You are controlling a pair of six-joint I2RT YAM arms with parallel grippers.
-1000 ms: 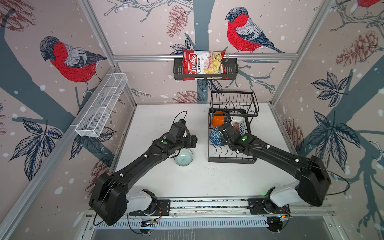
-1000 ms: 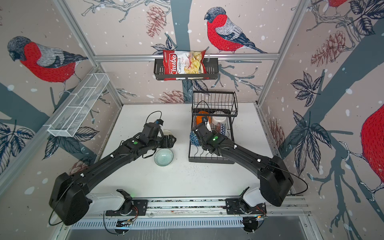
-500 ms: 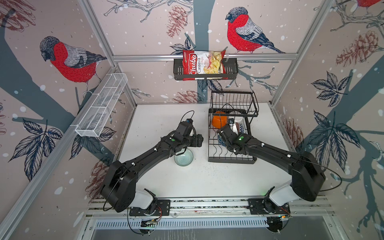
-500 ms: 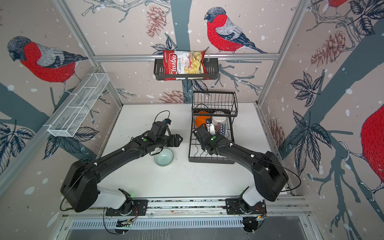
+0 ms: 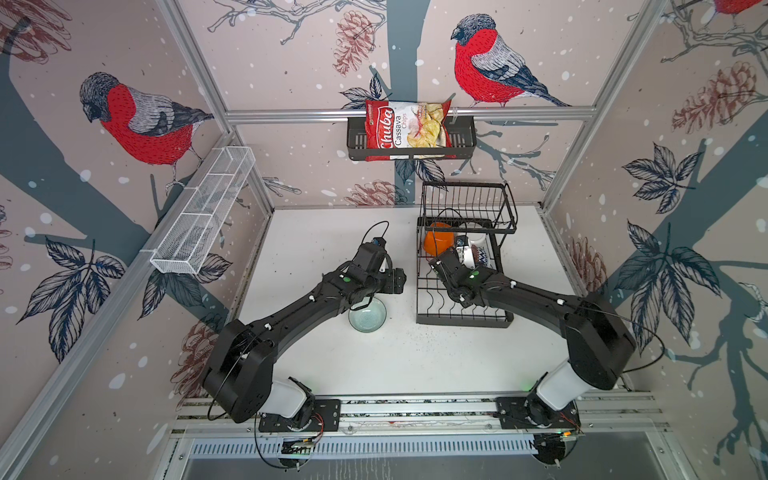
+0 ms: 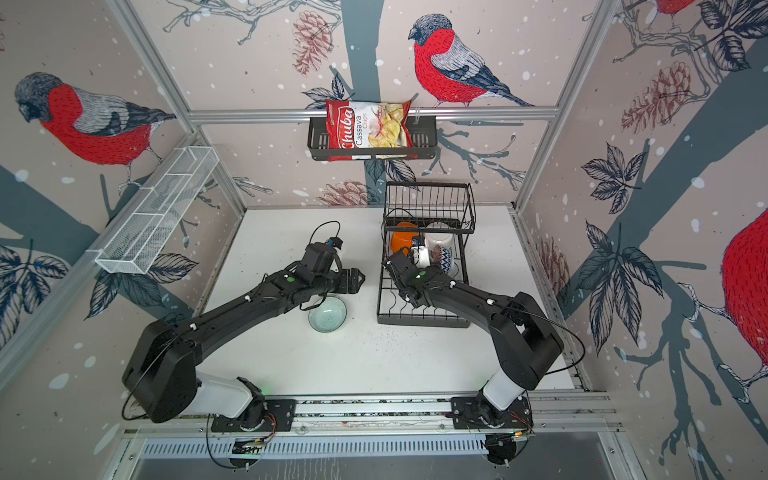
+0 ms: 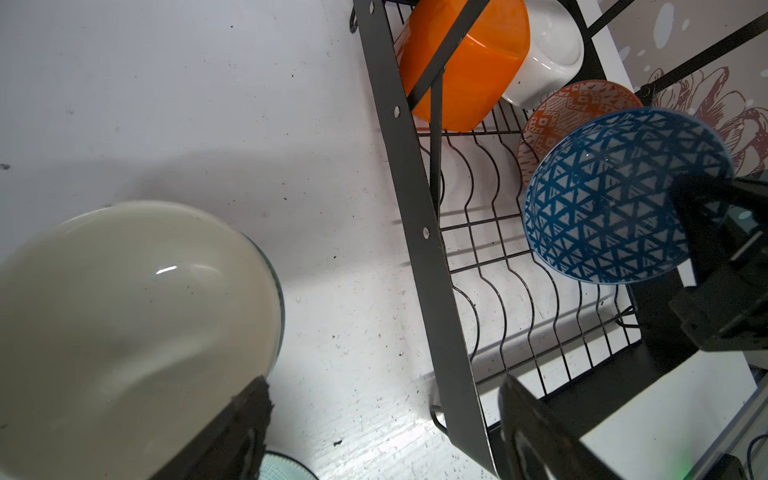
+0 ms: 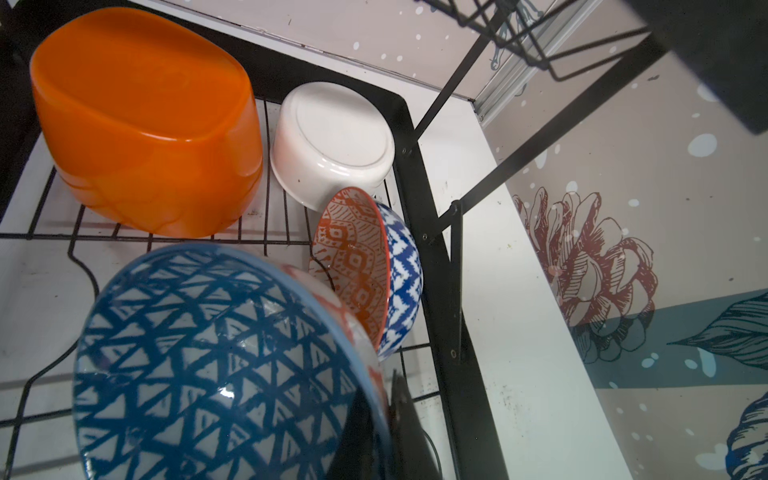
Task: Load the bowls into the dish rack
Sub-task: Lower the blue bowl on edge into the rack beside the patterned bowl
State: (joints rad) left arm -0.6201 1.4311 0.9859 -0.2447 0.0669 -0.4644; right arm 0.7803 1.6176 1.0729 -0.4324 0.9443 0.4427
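My right gripper [image 8: 380, 399] is shut on the rim of a blue triangle-patterned bowl [image 8: 216, 361], tilted on edge over the dish rack [image 8: 432, 291]. In the left wrist view this bowl [image 7: 615, 195] hangs above the wire dividers. On the rack are an upturned orange bowl [image 8: 145, 124], an upturned white bowl [image 8: 332, 141] and an orange-and-blue bowl [image 8: 357, 266] on edge. My left gripper [image 7: 382, 386] is open beside the rack [image 5: 461, 320], with bare table between its fingers. A cream bowl [image 7: 124, 324] lies on the table below one finger. A pale teal bowl [image 5: 368, 318] sits on the table.
The rack's raised basket tier [image 5: 467, 203] overhangs the back of the tray, just above my right gripper [image 5: 455, 255]. A black wall basket holds a chips bag [image 5: 407, 129]. A white mesh tray [image 5: 203, 212] is fixed to the left wall.
My right gripper has carried the blue patterned bowl to the right over the rack. My left gripper has shifted right, towards the rack's side, still open.
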